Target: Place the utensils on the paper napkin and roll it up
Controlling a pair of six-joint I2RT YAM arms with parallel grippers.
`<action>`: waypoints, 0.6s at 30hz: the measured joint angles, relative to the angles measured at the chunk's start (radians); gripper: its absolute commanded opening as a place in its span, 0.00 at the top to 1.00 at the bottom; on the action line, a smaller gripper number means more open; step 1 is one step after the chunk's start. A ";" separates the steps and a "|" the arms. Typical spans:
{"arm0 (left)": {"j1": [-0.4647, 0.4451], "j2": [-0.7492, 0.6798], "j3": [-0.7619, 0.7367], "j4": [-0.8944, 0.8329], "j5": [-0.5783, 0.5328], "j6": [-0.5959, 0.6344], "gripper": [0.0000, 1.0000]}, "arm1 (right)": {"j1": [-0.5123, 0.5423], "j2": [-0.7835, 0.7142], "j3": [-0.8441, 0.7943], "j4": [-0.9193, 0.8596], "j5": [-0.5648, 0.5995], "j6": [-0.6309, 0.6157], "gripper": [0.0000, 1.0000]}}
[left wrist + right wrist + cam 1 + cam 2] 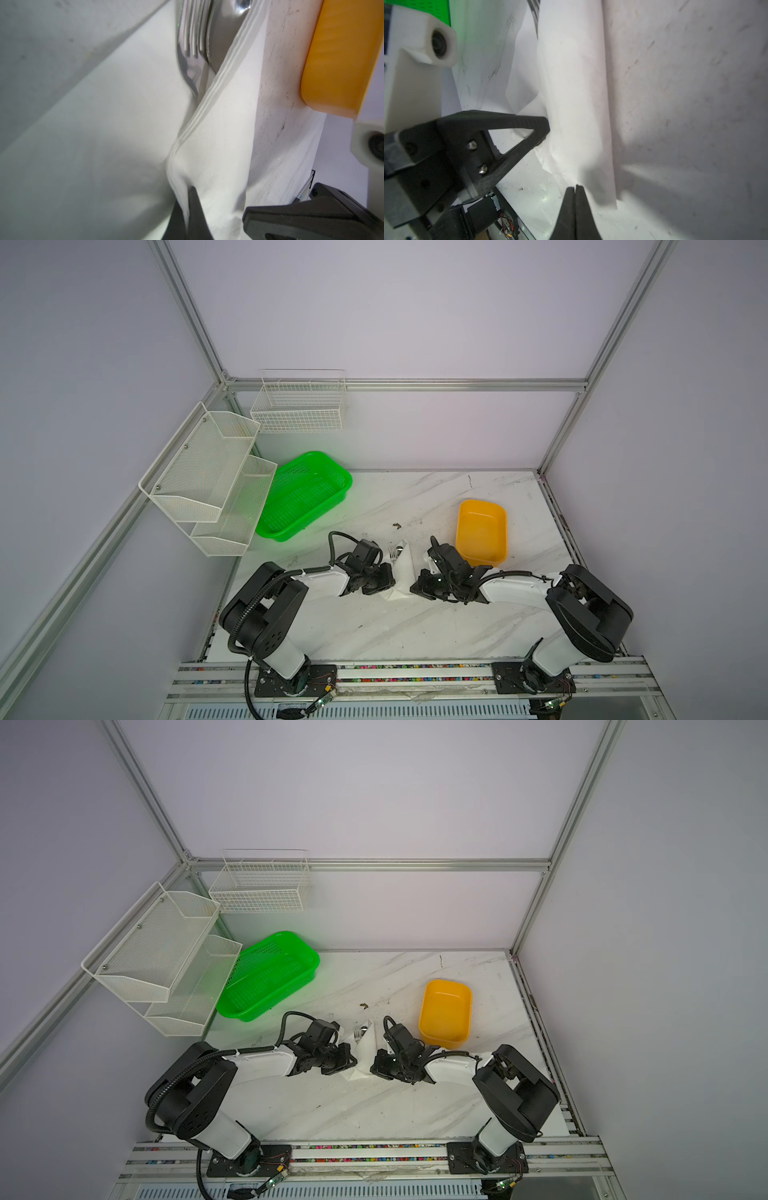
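The paper napkin (402, 572) (365, 1052) stands folded up like a tent in the middle of the table, between my two grippers. The utensils (395, 551) (358, 1031) poke out of its far end; the left wrist view shows the fork (191, 41) and the spoon (224, 31) lying in the white fold (218, 145). At the near end, my left gripper (390, 590) (188, 193) is shut with a pleat of napkin pinched between its jaws. From the opposite side, my right gripper (413, 587) (575, 186) is shut just over the napkin's near edge (571, 93).
A yellow tub (482, 531) (445, 1011) sits just behind the right gripper. A green basket (305, 495) stands at the back left. White mesh shelves (208, 477) and a wire basket (299, 406) hang on the left and back walls.
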 measured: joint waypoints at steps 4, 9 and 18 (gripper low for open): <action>0.000 0.001 0.001 -0.002 -0.001 0.007 1.00 | 0.005 -0.003 -0.023 0.007 -0.015 0.001 0.98; 0.000 0.003 0.002 -0.002 -0.001 0.008 1.00 | 0.016 0.022 -0.026 0.026 -0.037 0.002 0.98; 0.000 0.006 0.018 -0.014 -0.008 0.018 0.98 | 0.022 0.058 -0.026 0.037 -0.030 0.006 0.98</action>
